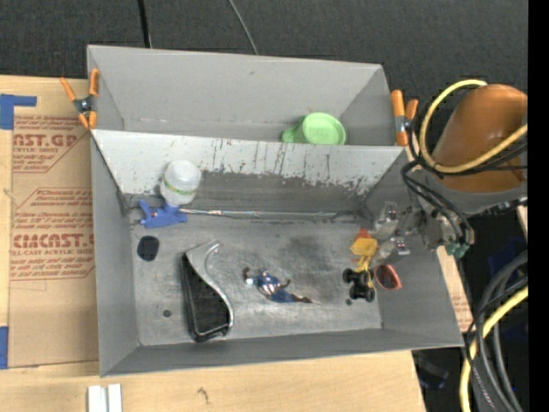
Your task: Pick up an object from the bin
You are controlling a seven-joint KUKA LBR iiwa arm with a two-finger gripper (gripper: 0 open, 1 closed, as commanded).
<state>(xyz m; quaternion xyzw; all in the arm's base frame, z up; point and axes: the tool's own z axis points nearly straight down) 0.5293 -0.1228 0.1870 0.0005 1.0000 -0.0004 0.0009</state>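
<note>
Nearest the lower edge of the frame, a black oblong thing with a curved silver rim [204, 297] is seen lying flat on the floor of the grey bin [240, 80], at lower left. Just to its right, near the middle of the floor, a small toy-like thing in blue, red and white [271, 284] is laid, apart from everything else.

At the lower right of the floor, three small things are gathered close together: a small black thing [358, 287], a red-orange thing [389, 276] just to its right against the sloping wall, and a yellow piece [364, 246] just above them in the frame. The gripper [390, 233] is found low at this right end of the bin, just beside the yellow piece and directly over this little group. Whether it is open, closed or gripping anything cannot be told, as its tip is lost among the metal parts. The arm [480, 136], with its orange cover and yellow cable, is seen at the right of the frame.

Farther back, at centre left, a small dark round thing [148, 248] lies alone. Beyond it, a blue thing [161, 215] is set against the back slope, with a white and pale green bottle [181, 181] touching it from above. Farthest off, at upper centre, a light green round thing [322, 130] is seen behind the inner wall.
</note>
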